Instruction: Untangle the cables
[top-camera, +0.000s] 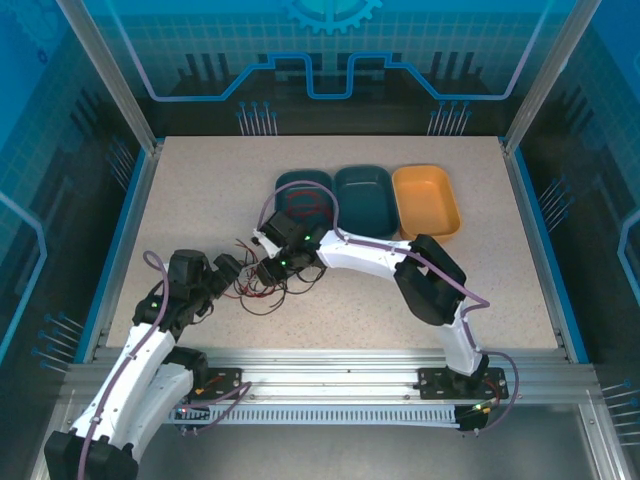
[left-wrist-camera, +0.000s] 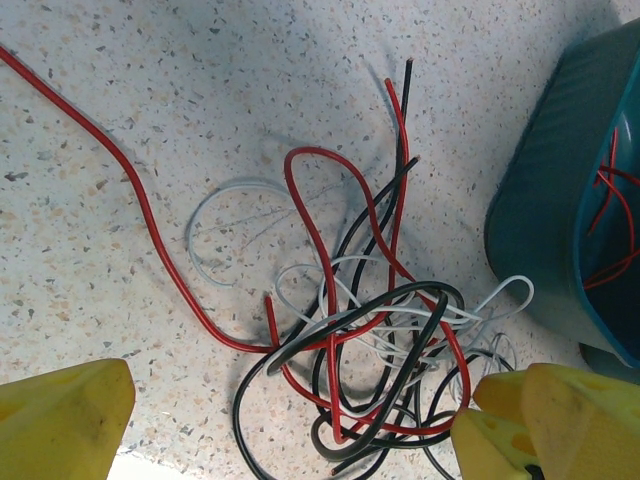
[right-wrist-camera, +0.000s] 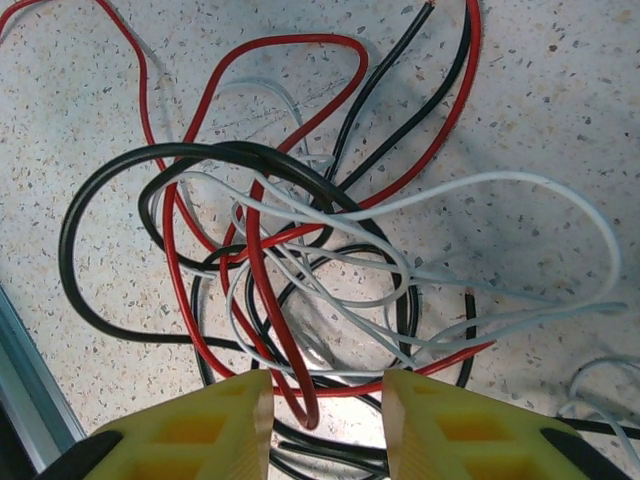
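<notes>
- Widest thing in play is the speckled beige counter (top-camera: 200, 200). Along its 12 o'clock side runs a row of plastic trays: a dark teal tray (top-camera: 283, 183) with red wires coiled inside, a second teal tray (top-camera: 363, 200), and an orange tray (top-camera: 427, 200) out toward 1 o'clock.
- Now the knot: the thin red, white and black cables (top-camera: 265, 292) lie heaped on the counter at about 7 o'clock from its middle, between the two arms.
- The left claw (top-camera: 236, 272) sits at the heap's 9 o'clock. Its wrist view has the yellow fingers spread wide, gripping nothing.
- The right claw (top-camera: 272, 268) hangs at the heap's 12 o'clock, fingers partly apart. A red loop end (right-wrist-camera: 305, 400) lies in the gap, not pinched.
- Handling call: these look light, limp yet springy, with slick insulation, so pulling one will likely drag its neighbours.
- Best holds look like the outliers: the long red strand (left-wrist-camera: 140, 200) running off to 10 o'clock, or the white loop (right-wrist-camera: 500, 180) bulging to 3 o'clock.
- The left wrist view catches the dark teal tray's wall (left-wrist-camera: 540, 230) at 3 o'clock and its red wires (left-wrist-camera: 610, 180).
- The right wrist view gives the crossings close up, with a thick black loop (right-wrist-camera: 65, 240) ringing the pile.
- From above the heap is a small scribble, but that view places both arms.
</notes>
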